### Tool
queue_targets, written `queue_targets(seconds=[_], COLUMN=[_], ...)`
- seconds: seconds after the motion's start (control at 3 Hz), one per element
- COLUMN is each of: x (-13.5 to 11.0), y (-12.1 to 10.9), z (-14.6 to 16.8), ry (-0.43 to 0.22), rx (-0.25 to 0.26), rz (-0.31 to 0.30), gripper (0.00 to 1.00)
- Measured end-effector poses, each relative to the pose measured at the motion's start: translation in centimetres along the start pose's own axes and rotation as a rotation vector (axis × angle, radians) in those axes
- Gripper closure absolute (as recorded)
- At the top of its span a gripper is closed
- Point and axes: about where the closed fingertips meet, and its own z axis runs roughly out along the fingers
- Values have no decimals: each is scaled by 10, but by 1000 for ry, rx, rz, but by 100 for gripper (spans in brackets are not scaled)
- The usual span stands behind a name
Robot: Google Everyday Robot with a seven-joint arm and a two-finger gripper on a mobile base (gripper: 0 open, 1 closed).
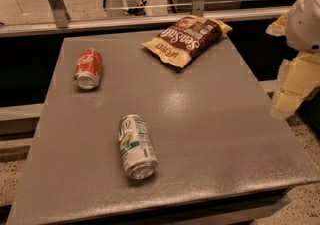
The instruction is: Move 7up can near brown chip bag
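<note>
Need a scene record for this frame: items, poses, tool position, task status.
table: gray top
7up can: on its side, front centre, touching nothing else
brown chip bag: lying flat, back of table, right of centre
red cola can: on its side, back left
tool: beyond the table's right edge, clear of all items
status: 7up can not yet near the bag

Grey table; red cola can — lying sideways.

One high view, angled down over grey table, hand at right edge
</note>
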Motion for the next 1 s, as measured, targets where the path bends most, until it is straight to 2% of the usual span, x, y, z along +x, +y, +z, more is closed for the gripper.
queue_targets(seconds=[0.33,0.67,1.0], x=[0,-20,-56], y=[0,9,28], z=[0,13,37], ry=[0,-55,-131], rx=[0,-9,-36], rz=[0,40,114], gripper=[0,0,0])
